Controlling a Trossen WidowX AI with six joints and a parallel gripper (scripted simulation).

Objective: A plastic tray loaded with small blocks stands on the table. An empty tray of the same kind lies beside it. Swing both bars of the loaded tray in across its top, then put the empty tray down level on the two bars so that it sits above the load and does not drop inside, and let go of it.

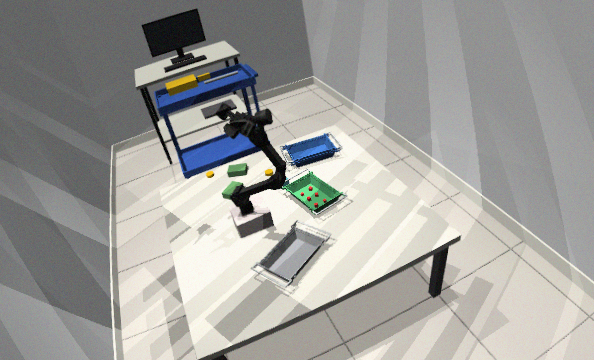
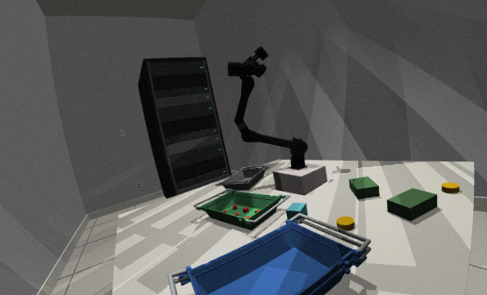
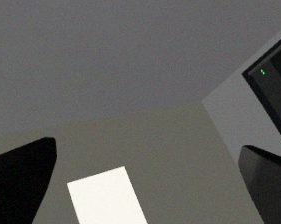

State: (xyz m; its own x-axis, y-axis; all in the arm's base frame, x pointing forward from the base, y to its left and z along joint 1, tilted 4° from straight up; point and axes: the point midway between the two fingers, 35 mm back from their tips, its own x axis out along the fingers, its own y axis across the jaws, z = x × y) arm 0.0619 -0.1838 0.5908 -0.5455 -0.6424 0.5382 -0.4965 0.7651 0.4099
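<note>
The green tray stands on the table with small red blocks on its floor. Its wire bars show outside its two ends, one bar at one end and the other bar at the opposite end. A grey empty tray stands on one side of it, a blue empty tray on the other; their bars are also out. My gripper is open and empty, raised high above the table on the bent arm, facing the ceiling and away from the trays.
The arm's base block stands near the trays. A cyan block is close to the green tray. Two green blocks and two yellow discs lie around. A rack stands beyond the table.
</note>
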